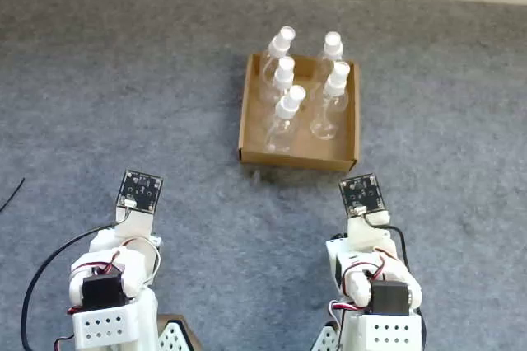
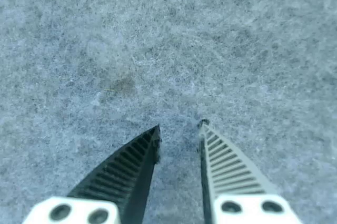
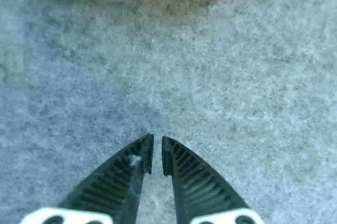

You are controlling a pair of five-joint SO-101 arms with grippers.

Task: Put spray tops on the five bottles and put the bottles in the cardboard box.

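All five bottles stand inside the cardboard box, spray tops on, so the job looks done to me. Your left gripper sits over bare carpet, fingers slightly apart and empty. Your right gripper, near the box corner, is nearly pinched together and also empty. Both sit well back, likely so nothing tips.

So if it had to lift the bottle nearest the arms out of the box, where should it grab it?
Probably the white spray top or the neck just under it, coming straight down from above. The bottle stands upright, its clear body sits inside the cardboard box walls, and four other bottles crowd it.
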